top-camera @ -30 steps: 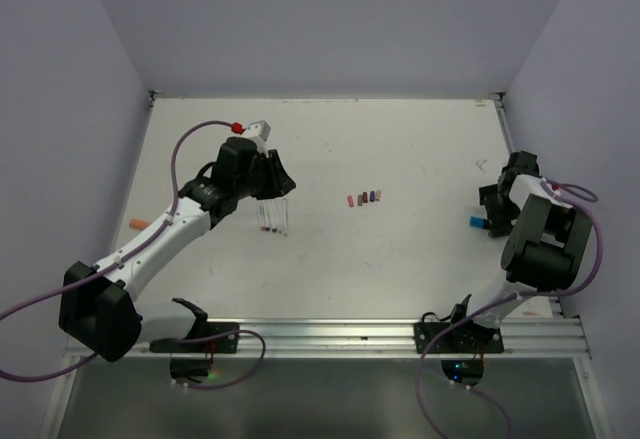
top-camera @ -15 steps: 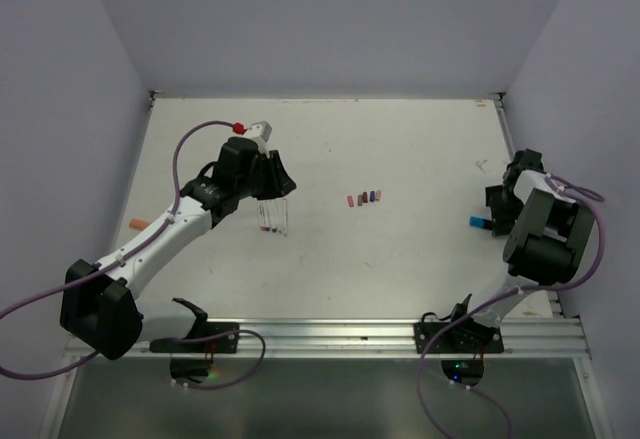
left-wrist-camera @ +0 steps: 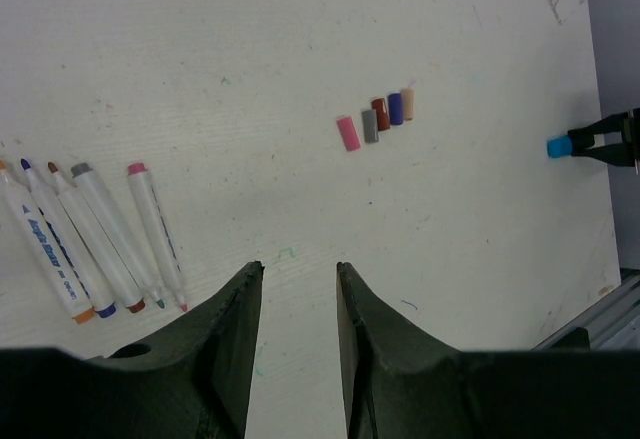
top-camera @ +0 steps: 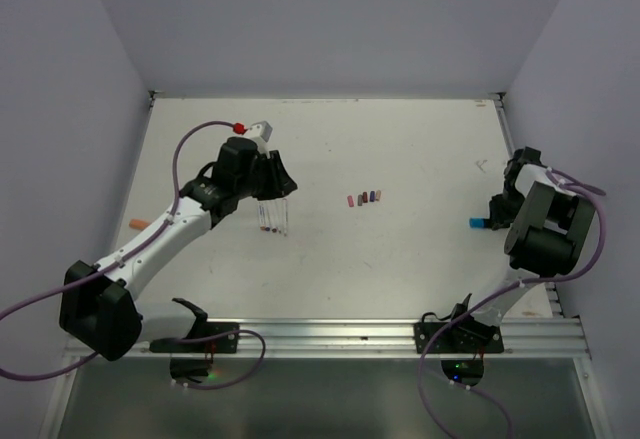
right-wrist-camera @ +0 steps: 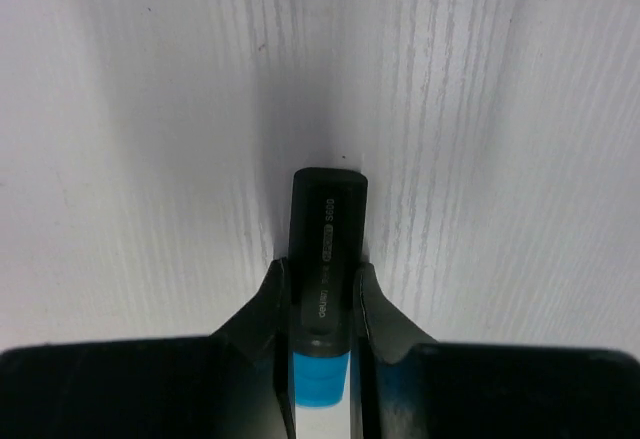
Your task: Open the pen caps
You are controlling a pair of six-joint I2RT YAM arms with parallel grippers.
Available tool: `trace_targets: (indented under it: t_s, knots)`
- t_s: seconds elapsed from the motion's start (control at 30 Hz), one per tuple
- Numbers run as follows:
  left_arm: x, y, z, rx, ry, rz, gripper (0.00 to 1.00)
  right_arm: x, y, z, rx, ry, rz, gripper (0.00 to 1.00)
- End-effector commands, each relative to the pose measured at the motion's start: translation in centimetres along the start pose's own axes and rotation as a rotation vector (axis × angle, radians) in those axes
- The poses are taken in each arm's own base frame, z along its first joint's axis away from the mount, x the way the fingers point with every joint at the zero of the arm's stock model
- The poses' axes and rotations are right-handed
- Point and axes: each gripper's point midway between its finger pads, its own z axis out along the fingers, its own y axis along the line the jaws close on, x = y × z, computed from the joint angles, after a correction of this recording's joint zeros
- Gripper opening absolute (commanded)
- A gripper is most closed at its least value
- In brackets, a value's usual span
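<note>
A black marker [right-wrist-camera: 328, 229] with a blue cap [right-wrist-camera: 322, 384] lies on the white table at the far right. My right gripper [right-wrist-camera: 320, 264] is shut on its black body, and the blue cap [top-camera: 476, 223] sticks out to the left of the fingers [top-camera: 497, 215]. Several small loose pen caps [top-camera: 365, 198] lie in a row mid-table: pink [left-wrist-camera: 348, 132], grey [left-wrist-camera: 370, 125], dark red [left-wrist-camera: 381, 113], purple [left-wrist-camera: 396, 109] and tan [left-wrist-camera: 408, 102]. My left gripper [left-wrist-camera: 297, 267] hovers open over bare table with nothing between its fingers.
Several uncapped white pens [left-wrist-camera: 100, 239] [top-camera: 273, 219] lie side by side under the left arm. A small orange piece [top-camera: 137, 222] rests near the left wall. The right wall stands close beside the right arm.
The right gripper's jaws have closed onto the black marker's body and the arm has shifted slightly towards the right wall. The left arm has not moved.
</note>
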Motion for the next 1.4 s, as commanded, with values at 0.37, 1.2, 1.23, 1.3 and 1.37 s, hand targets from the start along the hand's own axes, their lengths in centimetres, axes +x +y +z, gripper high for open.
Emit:
trace_targets:
  t_s: [0.37,1.2,1.23,1.3,1.37]
  knots:
    - [1.1,-0.6,-1.6,0.069,-0.032,-0.013,0.39,2.4,0.5,-1.6,-0.256,0.021,-0.176,0.00]
    - [6.9,-9.7,-2.3,0.631,-0.048,-0.042,0.44,28.9,-0.1,-27.6,-1.244,0.301,-1.100,0.00]
    - [6.9,-9.8,-2.2,0.633,-0.059,-0.045,0.44,29.1,-0.2,-27.9,-1.246,0.300,-1.090,0.00]
    - [6.9,-10.1,-2.1,0.639,-0.086,-0.058,0.46,29.7,-0.6,-28.8,-1.270,0.314,-1.084,0.00]
    - [7.2,-10.1,-1.6,0.631,-0.086,-0.079,0.46,30.0,-0.7,-29.2,-1.254,0.304,-1.066,0.00]
